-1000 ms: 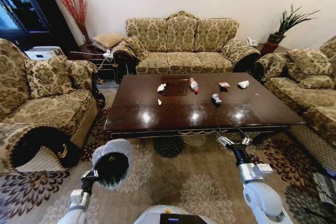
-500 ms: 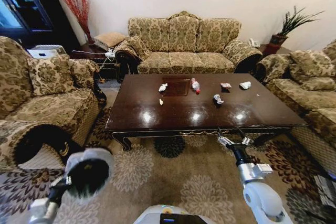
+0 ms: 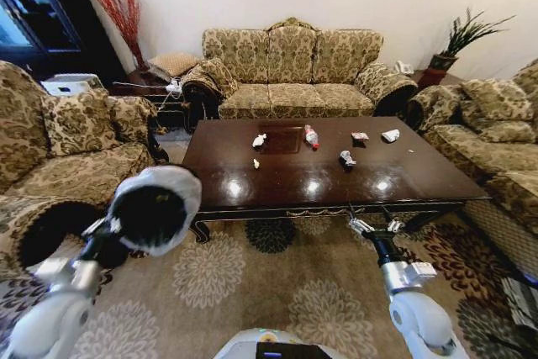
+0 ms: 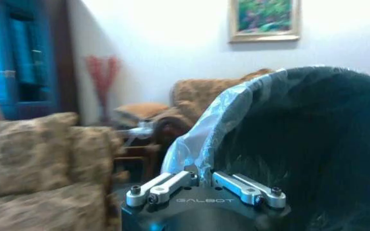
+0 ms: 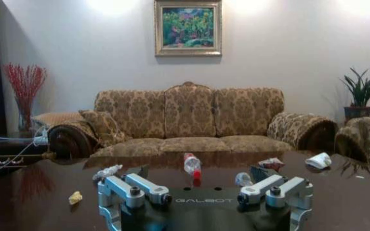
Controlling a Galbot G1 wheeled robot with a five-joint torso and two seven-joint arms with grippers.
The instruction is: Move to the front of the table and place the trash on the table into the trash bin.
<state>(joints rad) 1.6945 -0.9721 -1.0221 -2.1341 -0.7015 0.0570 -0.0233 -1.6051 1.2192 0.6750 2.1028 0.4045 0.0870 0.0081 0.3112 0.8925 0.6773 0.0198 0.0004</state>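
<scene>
The table [image 3: 319,170] is sitting just ahead carrying the trash [image 3: 311,136] scattered mid-top, the trash bin [image 3: 155,208], interior looking empty, is hanging at its near-left corner pinched at the rim by the left gripper [image 4: 204,185], presumably for loading, while the right gripper [image 3: 376,226] is idling spread near the front edge.

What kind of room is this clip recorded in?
Most likely a home living room. A patterned three-seat sofa stands against the wall under a framed painting, matching armchairs flank a glossy dark coffee table, and a floral carpet covers the floor.
</scene>
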